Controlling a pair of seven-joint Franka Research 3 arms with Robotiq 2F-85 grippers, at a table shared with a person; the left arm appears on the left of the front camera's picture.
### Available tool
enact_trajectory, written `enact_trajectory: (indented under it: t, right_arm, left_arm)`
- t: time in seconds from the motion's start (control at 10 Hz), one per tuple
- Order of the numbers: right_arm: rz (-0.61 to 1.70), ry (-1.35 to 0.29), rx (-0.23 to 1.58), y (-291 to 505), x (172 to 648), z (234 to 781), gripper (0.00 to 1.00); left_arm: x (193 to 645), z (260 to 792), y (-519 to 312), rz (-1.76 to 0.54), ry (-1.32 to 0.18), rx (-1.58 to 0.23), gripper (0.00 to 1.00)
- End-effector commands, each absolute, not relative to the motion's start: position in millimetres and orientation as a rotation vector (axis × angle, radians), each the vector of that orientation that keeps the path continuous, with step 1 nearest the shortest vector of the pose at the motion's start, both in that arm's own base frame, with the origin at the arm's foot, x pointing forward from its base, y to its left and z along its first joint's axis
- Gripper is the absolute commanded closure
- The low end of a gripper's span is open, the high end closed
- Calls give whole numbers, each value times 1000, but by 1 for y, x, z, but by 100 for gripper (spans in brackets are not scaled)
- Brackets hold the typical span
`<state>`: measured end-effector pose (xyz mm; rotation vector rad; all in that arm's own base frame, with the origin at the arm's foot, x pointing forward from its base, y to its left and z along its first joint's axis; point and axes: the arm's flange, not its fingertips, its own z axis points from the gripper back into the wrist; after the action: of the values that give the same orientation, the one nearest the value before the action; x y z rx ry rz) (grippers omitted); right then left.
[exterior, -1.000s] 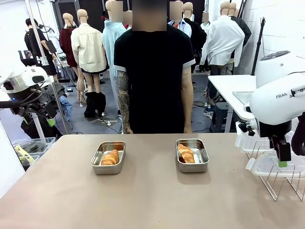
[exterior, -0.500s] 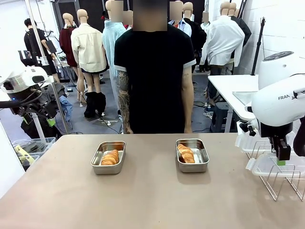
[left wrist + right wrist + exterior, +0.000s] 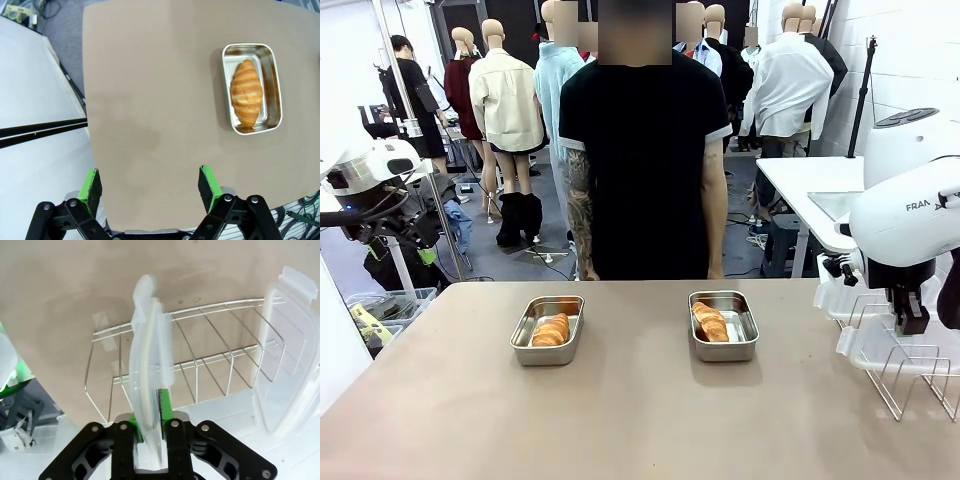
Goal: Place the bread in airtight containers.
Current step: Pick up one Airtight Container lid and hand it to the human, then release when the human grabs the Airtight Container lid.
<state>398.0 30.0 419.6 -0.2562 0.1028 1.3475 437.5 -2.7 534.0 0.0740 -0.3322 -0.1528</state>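
right gripper (image 3: 151, 412) is pinching a clear lid (image 3: 147, 350) edge-on in the wire rack (image 3: 210, 360), far right of the table (image 3: 640, 420). A second lid (image 3: 285, 350) leans beside it (front view can't resolve the pinch, right wrist view does). left gripper (image 3: 150, 184) has its fingers spread, holding nothing, over bare table. left croissant (image 3: 552, 330) lies in the left steel pan (image 3: 545, 360), right croissant (image 3: 710, 321) in the right steel pan (image 3: 724, 352). Both pans are uncovered, far side near the person (image 3: 640, 150).

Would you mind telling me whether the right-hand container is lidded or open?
Open: the container has a bare rim, and its bread lies uncovered.
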Motion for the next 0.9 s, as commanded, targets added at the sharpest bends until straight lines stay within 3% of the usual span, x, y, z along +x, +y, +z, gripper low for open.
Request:
enact_trajectory:
  t: [0.0, 0.8]
  right_arm:
    - [1383, 78, -240, 27, 397, 416, 100]
    - [1362, 98, -258, 30, 399, 420, 100]
  left_arm:
    - [438, 535, -1, -149, -344, 70, 0]
    - [438, 535, -1, -149, -344, 70, 0]
